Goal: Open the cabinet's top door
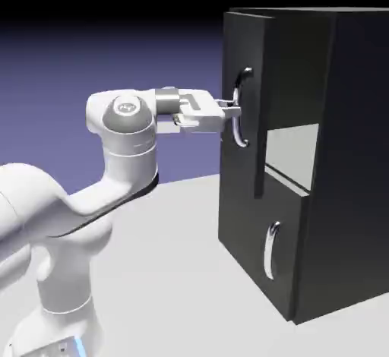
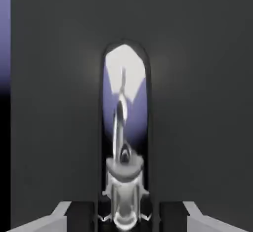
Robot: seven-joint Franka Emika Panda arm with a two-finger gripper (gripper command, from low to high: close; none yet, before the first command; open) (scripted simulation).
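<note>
No readable text, labels, brands or numbers anywhere. Small blue patch on the robot base (image 1: 67,345) at lower left, too blurred to read. Faint round mark on the arm's joint cap (image 1: 127,108), not legible. Nothing printed on the cabinet (image 1: 334,158).

I see a matte black cabinet (image 1: 334,158), its top door (image 1: 245,97) black with a silver handle (image 1: 241,108), a pale grey inner shelf (image 1: 292,154), and my white arm (image 1: 114,158).

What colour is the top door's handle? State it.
Silver, on the handle; clearest in the exterior view.
</note>
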